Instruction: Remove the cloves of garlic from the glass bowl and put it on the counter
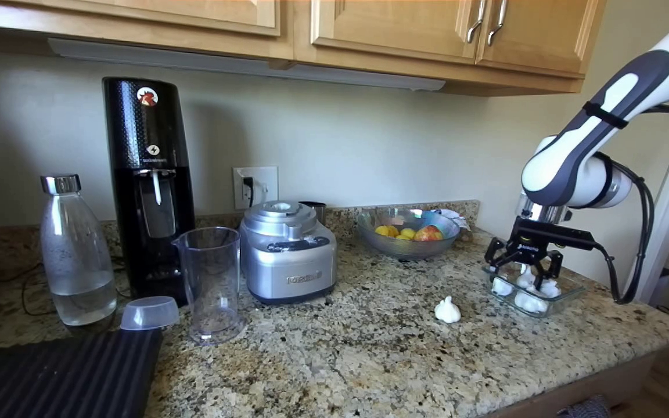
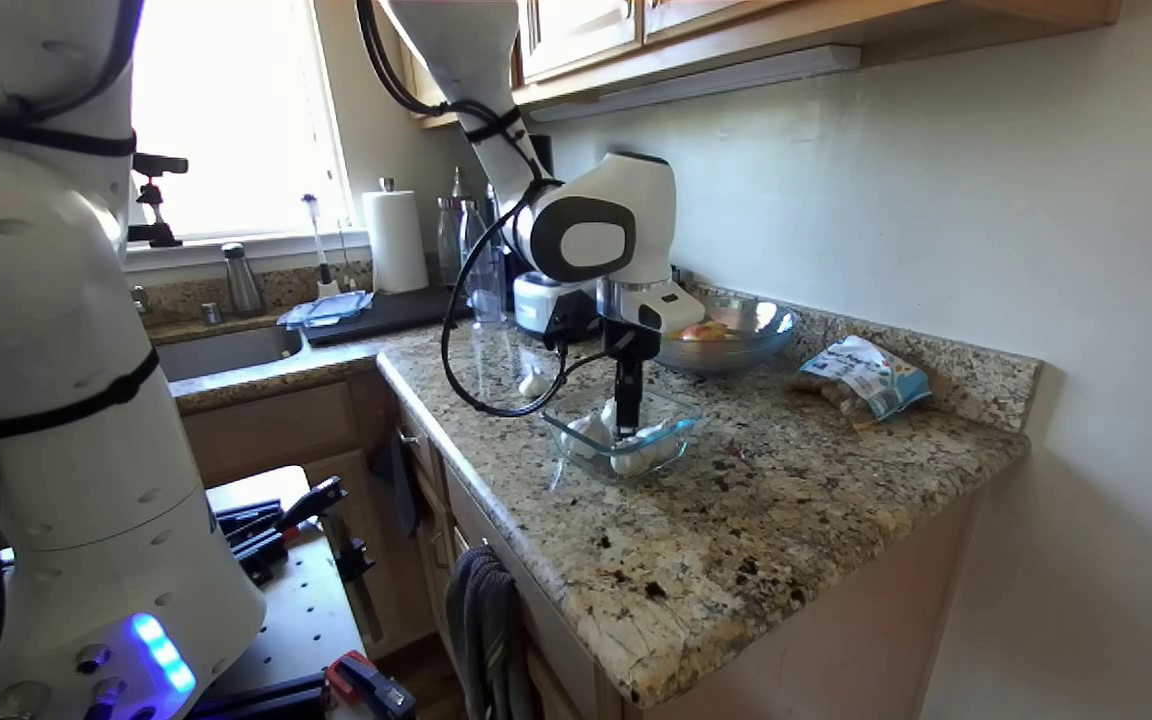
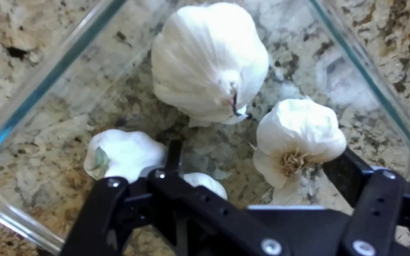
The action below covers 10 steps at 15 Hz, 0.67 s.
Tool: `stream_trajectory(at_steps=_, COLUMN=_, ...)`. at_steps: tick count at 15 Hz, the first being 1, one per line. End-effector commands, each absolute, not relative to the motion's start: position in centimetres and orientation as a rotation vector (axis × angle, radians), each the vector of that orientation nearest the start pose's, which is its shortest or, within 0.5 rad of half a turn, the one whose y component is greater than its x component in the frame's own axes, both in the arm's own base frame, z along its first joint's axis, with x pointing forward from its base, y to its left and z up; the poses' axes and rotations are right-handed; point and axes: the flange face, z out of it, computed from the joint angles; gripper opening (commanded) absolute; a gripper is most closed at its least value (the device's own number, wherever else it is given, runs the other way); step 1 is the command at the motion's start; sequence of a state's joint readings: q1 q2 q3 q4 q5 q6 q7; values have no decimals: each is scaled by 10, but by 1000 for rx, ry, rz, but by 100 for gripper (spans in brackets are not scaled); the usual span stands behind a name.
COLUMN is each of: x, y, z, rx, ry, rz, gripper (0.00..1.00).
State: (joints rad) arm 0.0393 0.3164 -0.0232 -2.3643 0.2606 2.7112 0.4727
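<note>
Tool (image 3: 259,158), spread wide, inside the glass bowl (image 3: 363,76). Round garlic bulbs (image 3: 303,128) may roll aside if I close off-centre.

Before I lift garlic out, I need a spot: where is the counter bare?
The counter is bare between the tall clear container and the lone garlic bulb, and between the glass bowl, the bag and the counter's end. Crowded: the bowl, with garlic bulbs near the open gripper.
</note>
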Motion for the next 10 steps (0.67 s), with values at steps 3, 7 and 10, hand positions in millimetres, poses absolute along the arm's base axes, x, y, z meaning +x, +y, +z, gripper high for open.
stream_trajectory(at_steps=3, x=501, y=-1, z=204, rx=-2823, ry=1016, rz=-24, gripper=70)
stream_trajectory(at_steps=7, x=501, y=0, z=204, rx=-2804, ry=1031, rz=-2, gripper=42)
stream_trajectory(at_steps=10, x=501, y=0, z=203, rx=-2795, ry=1049, rz=8, gripper=23)
